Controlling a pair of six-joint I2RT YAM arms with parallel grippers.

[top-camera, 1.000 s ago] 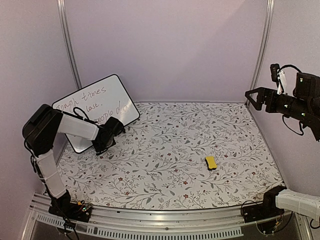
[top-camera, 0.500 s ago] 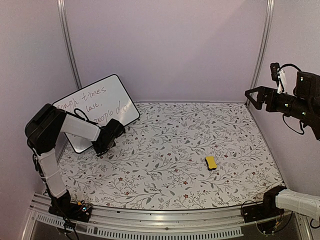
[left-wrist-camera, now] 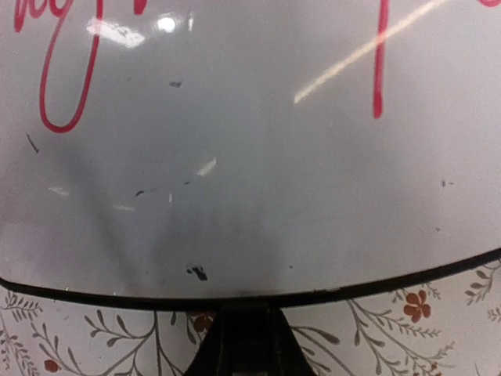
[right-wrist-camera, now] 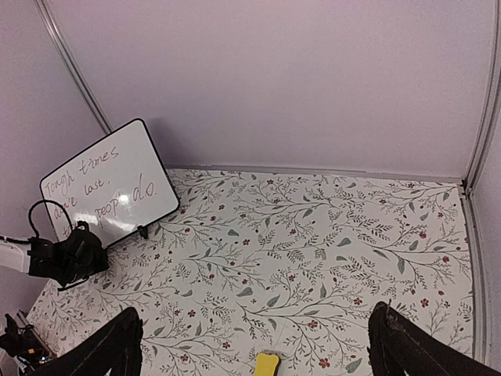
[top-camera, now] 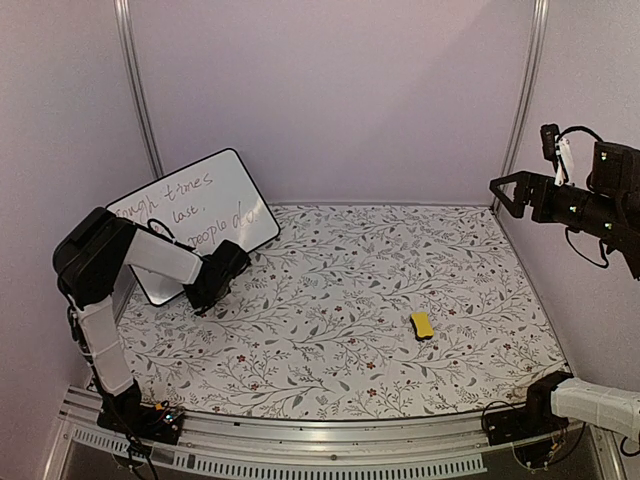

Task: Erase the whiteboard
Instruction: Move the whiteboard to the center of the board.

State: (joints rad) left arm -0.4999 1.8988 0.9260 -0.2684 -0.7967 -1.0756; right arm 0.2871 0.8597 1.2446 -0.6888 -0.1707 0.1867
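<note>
yellow block (top-camera: 422, 325): right of centre toward the near edge, apart from both arms.
left gripper (top-camera: 214, 282): low by the left edge, at the board's bottom rim; nearly closed, most likely gripping it.
whiteboard (top-camera: 195, 212): far left corner, tilted back, writing uncleared.
right gripper (top-camera: 503, 197): high over the right edge, fingers spread, empty.
step: probably gripping the board's bottom rim.
next: keep still, holding the rim.

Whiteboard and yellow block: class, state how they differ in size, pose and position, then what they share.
Size: the whiteboard is large, the yellow block small. Pose: the whiteboard stands tilted back; the yellow block lies flat. Position: the whiteboard is back left, with the left tool close to it; the yellow block lies right of centre, no tool near. Both rest on the floral table.
</note>
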